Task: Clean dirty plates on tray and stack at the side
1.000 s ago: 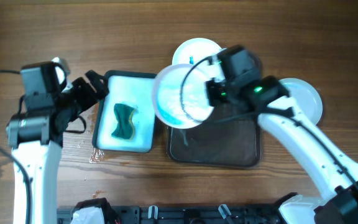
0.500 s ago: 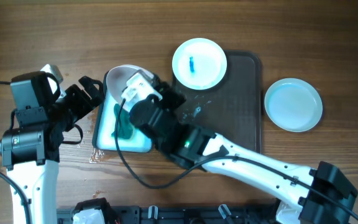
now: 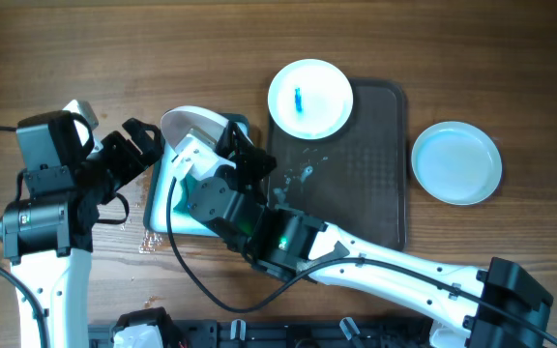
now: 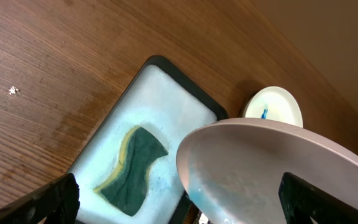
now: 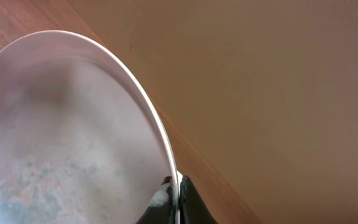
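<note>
Currently my right end effector (image 5: pixel 174 198) is clenched on the rim of the soapy round white plate (image 4: pixel 272 168). It holds the plate tilted on edge above the rectangular dark-rimmed wash basin (image 4: pixel 166 102) of sudsy water. I judge that this lets drips fall back in and presents the face for scrubbing.

The left end effector (image 3: pixel 135 158) hangs just beside the basin's left wall, fingers spread and empty. It is near the green-and-yellow sponge (image 4: pixel 132 165) lying in the suds, which I'd reach for next.

A second round white plate with a blue smear (image 3: pixel 309 97) waits on the dark rectangular tray (image 3: pixel 356 203). A clean pale-blue round plate (image 3: pixel 455 161) sits apart on the wooden tabletop (image 3: pixel 453 58), which looks like the start of the stack.
</note>
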Robot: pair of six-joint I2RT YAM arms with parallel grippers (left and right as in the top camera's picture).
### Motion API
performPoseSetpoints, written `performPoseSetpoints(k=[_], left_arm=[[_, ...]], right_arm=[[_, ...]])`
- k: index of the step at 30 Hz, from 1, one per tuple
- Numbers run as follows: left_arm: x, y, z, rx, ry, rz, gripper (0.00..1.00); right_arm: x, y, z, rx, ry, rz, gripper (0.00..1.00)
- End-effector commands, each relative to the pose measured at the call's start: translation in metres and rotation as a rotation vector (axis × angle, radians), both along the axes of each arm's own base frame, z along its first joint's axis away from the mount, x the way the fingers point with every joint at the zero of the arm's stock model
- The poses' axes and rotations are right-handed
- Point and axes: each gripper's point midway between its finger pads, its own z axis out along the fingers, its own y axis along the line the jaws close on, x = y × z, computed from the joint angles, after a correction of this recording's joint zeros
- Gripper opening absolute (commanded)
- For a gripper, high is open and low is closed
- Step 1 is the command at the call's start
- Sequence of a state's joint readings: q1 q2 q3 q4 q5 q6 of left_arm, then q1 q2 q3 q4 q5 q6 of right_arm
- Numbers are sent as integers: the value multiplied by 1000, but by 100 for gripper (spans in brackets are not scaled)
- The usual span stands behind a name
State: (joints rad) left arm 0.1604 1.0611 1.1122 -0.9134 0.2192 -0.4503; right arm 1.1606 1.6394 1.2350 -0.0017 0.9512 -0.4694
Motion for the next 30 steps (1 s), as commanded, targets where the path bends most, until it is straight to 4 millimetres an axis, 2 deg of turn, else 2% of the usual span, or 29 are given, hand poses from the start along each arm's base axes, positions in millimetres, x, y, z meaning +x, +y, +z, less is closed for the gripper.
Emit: performPoseSetpoints(k=[1, 30], left_arm=[[1, -1, 5, -14, -14, 0, 100], [1, -1, 5, -14, -14, 0, 100]], right_arm=[[1, -1, 8, 21, -18, -23, 4], [2, 2, 16, 62, -39, -23, 4]])
